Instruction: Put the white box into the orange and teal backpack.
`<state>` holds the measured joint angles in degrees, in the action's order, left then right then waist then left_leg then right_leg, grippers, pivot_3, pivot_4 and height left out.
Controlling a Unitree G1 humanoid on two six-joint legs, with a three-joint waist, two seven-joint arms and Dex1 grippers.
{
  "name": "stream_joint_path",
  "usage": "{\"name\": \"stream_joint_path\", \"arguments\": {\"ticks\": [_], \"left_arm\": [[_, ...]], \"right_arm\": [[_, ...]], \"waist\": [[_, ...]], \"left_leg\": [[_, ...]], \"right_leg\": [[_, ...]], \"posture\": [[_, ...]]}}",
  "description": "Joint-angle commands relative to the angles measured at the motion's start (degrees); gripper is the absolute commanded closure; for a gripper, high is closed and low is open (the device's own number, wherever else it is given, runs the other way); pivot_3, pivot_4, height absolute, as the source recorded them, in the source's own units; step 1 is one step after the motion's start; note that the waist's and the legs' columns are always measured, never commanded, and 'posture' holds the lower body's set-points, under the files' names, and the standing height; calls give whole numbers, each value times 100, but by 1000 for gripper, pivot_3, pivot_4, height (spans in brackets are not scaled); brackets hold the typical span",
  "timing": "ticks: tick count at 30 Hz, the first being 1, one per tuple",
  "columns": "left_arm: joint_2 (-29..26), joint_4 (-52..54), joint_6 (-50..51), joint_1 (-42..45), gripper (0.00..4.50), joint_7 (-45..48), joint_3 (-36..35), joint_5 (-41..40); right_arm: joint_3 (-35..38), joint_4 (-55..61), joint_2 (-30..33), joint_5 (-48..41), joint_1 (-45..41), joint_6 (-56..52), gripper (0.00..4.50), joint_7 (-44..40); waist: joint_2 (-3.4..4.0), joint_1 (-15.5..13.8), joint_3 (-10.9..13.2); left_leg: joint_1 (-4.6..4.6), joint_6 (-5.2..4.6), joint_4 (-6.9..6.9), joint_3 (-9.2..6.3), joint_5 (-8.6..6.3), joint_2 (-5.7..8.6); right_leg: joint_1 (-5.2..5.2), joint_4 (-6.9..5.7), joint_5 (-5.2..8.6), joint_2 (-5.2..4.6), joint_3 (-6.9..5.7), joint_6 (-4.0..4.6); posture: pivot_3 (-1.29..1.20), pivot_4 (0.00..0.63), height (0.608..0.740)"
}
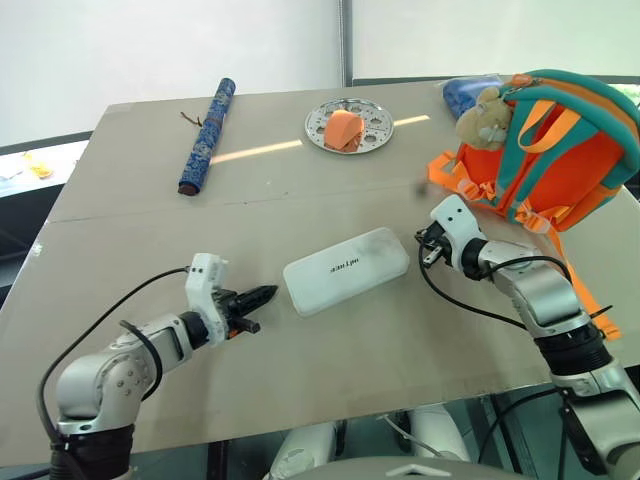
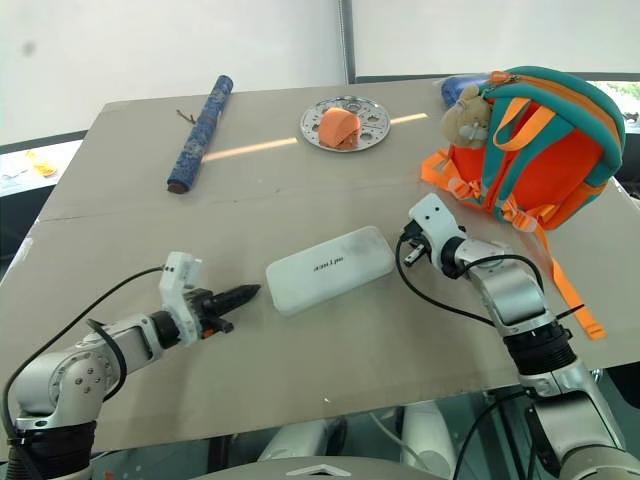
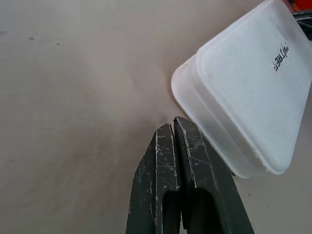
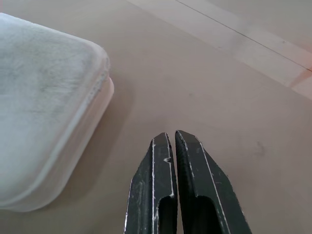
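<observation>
Nothing is packed yet — the flat white rounded box (image 1: 346,270) lies mid-surface, ungripped, between both grippers (image 1: 258,297) (image 1: 432,250), fingers pressed together, while the orange-and-teal fabric backpack (image 1: 560,150) stands at the far right corner

Head eyes look down — wrist cameras close, sharing white box (image 3: 248,92).

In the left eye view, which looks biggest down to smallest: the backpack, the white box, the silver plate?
1. orange and teal backpack
2. white box
3. silver plate, though it lies farther from the camera, so it may look smaller.
</observation>
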<state>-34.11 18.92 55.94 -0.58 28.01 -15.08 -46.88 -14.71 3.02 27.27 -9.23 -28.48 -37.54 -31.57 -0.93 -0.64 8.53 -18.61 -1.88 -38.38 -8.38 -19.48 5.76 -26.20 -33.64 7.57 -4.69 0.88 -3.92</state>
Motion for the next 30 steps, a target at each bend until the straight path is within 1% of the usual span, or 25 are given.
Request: {"name": "stream_joint_path", "arguments": {"ticks": [1, 3, 5, 11, 13, 14, 15, 16, 17, 20, 22, 23, 24, 25, 27, 30], "left_arm": [[-25, 215, -62, 99, 4463, -111, 195, 221], [50, 181, -74, 201, 4463, -148, 250, 242], [112, 83, -113, 386, 4463, -145, 334, 303], [108, -6, -76, 556, 4463, 42, 441, 421], [100, -103, 9, 625, 4463, 120, 435, 375], [13, -244, 169, 657, 4463, 194, 380, 305], [-51, -346, 286, 674, 3941, 258, 336, 264], [-142, -513, 448, 704, 3718, 377, 179, 135], [-232, -693, 569, 744, 3332, 469, 24, 41], [-389, -1038, 913, 886, 1836, 625, -285, -244], [-719, -1555, 1392, 1060, 914, 940, -513, -532], [-851, -1729, 1584, 1117, 480, 1093, -569, -662], [-898, -1964, 1929, 1257, 140, 1171, -716, -931], [-913, -2109, 2157, 1357, 24, 1204, -808, -1111], [-1019, -2121, 2549, 1477, 24, 1325, -709, -1278], [-1046, -1686, 2390, 1421, 24, 1510, -101, -1027]], "right_arm": [[-126, 269, -44, -60, -42, 0, 4483, -352], [-208, 590, -10, -224, 96, -129, 4483, -622], [-191, 1157, 70, -486, 378, -428, 4483, -810], [181, 2196, 196, -713, 1157, -1080, 4483, -583], [291, 2368, 210, -714, 1380, -1208, 4483, -468], [349, 2367, 225, -647, 1493, -1188, 4483, -385], [381, 2366, 234, -600, 1567, -1171, 4500, -323], [429, 2334, 239, -558, 1627, -1132, 4500, -262], [467, 2305, 244, -532, 1664, -1101, 4500, -222], [496, 2267, 257, -537, 1690, -1059, 4500, -186], [508, 2223, 254, -548, 1674, -1021, 4500, -174], [507, 2210, 252, -552, 1662, -1014, 4500, -170], [501, 2199, 258, -551, 1650, -999, 4500, -174], [491, 2199, 259, -550, 1640, -996, 4500, -173], [495, 2180, 251, -556, 1621, -972, 4500, -173], [484, 2146, 237, -546, 1591, -936, 4500, -166]], "waist": [[1, 2, 0], [1, -2, -1], [2, -19, -1], [0, 14, -3], [0, 1, -3], [0, -1, -3], [-1, -2, -4], [-3, -1, -6], [-2, 0, -6], [-1, 33, -6], [-2, 51, -7], [-2, 74, -7], [-1, 102, -7], [-1, 133, -7], [-2, 153, -6], [-3, 147, -7]], "left_leg": [[0, 0, 0, 0, 0, 0], [0, 0, 0, 0, 0, 0], [-1, 0, 0, -2, 0, 1], [1, 1, 0, -1, -1, -2], [2, 1, -1, 0, -1, -1], [1, 1, -1, -1, -1, -1], [2, 1, -1, -1, -1, -1], [2, 1, -2, -1, -1, -1], [4, 1, -2, 0, -1, 0], [11, 1, -1, 4, -1, -1], [13, 3, -2, 2, 1, -2], [13, 6, -1, 1, 2, -3], [14, 7, -1, 0, 3, -4], [15, 8, 0, 1, 3, -5], [16, 9, 0, 0, 3, -5], [13, 9, 0, -1, 3, -1]], "right_leg": [[0, 0, 0, 0, 0, 0], [0, 1, 0, 0, 1, 0], [0, 1, 0, -1, 0, 0], [0, -1, 0, 1, 2, 0], [0, -4, 0, 1, 2, -1], [0, -4, 0, 1, 2, -1], [0, -5, 0, 1, 2, -1], [0, -5, 0, 2, 1, -1], [1, -6, 0, 2, 1, -1], [3, -11, 1, 4, 5, -1], [3, -14, 1, 5, 5, -1], [3, -16, 1, 7, 3, -1], [2, -16, 1, 10, 3, -1], [3, -17, 1, 10, 3, -1], [3, -16, 1, 12, 4, -1], [2, -11, 0, 8, 5, -1]], "posture": [[0, 150, 733], [0, 150, 733], [0, 150, 733], [0, 150, 733], [0, 150, 733], [0, 150, 733], [0, 150, 733], [0, 150, 733], [0, 150, 733], [0, 150, 733], [0, 150, 733], [0, 150, 733], [0, 150, 733], [0, 150, 733], [0, 150, 733], [0, 150, 733]]}}
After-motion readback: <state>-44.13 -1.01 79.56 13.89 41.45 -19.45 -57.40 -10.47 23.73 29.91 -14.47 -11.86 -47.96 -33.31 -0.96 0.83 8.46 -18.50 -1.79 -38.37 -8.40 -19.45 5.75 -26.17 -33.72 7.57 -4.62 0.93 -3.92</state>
